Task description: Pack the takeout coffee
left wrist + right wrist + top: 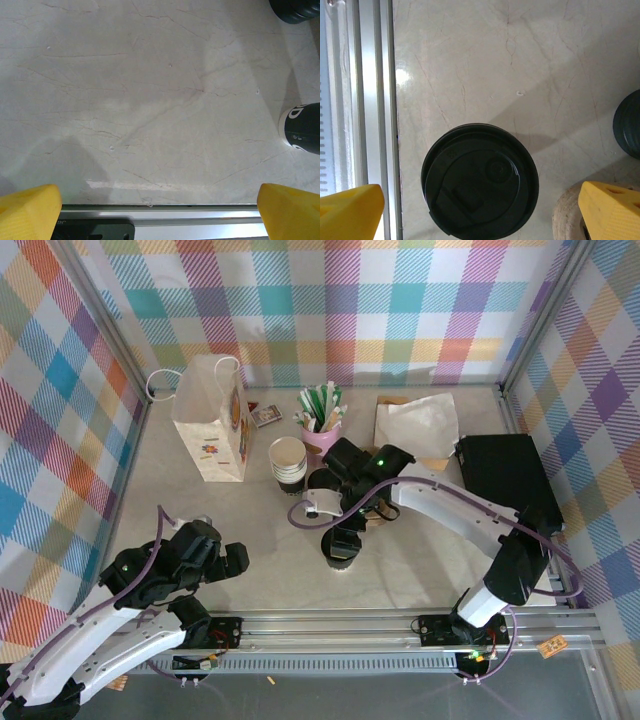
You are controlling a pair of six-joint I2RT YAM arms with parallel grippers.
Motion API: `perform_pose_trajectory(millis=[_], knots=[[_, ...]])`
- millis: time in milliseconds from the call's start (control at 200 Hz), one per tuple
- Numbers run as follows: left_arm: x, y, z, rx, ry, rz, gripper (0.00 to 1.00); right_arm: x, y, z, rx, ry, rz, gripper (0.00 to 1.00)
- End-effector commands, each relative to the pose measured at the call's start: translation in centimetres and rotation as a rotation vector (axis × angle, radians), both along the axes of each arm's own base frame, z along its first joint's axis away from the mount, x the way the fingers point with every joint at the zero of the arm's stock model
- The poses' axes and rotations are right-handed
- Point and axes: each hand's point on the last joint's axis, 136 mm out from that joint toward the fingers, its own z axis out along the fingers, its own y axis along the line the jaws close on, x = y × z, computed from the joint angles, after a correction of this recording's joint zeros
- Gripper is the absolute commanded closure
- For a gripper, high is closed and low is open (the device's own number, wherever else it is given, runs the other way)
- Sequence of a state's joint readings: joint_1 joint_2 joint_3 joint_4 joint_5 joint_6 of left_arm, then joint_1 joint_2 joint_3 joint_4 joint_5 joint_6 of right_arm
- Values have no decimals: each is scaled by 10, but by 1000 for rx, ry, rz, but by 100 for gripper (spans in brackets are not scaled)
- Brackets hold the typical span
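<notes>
Coffee [340,550]: I'm seeing it standing upright, lid [480,180] up.
Right gripper [480,215]: spreading wide over lid.
Left gripper [160,215]: spreading wide; camera catching coffee's banded side.

You see the takeout coffee [480,182] capped in smooth, faintly glossy black plastic, the table [150,100] pale, veined and softly shiny, a brushed metal rail [370,100] along its near edge, and a matt white paper bag [212,430].

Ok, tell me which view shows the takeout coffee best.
Right wrist: the takeout coffee sits directly below, black lid nearly whole. Top external shows it small, beside the right arm; left wrist catches a slice of its side at the frame edge.
</notes>
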State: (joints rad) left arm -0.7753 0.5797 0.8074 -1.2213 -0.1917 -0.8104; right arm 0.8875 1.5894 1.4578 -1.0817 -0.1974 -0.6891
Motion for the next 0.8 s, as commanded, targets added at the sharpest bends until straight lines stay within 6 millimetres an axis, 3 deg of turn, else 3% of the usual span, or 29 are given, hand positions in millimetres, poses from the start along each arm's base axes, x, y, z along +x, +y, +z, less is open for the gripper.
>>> perform_pose_trajectory(millis=[0, 795], knots=[[-2, 1, -3, 10, 14, -9, 0, -3, 1, -11, -16, 11, 5, 1], [2, -4, -2, 6, 17, -12, 0, -7, -12, -40, -74, -22, 14, 4]])
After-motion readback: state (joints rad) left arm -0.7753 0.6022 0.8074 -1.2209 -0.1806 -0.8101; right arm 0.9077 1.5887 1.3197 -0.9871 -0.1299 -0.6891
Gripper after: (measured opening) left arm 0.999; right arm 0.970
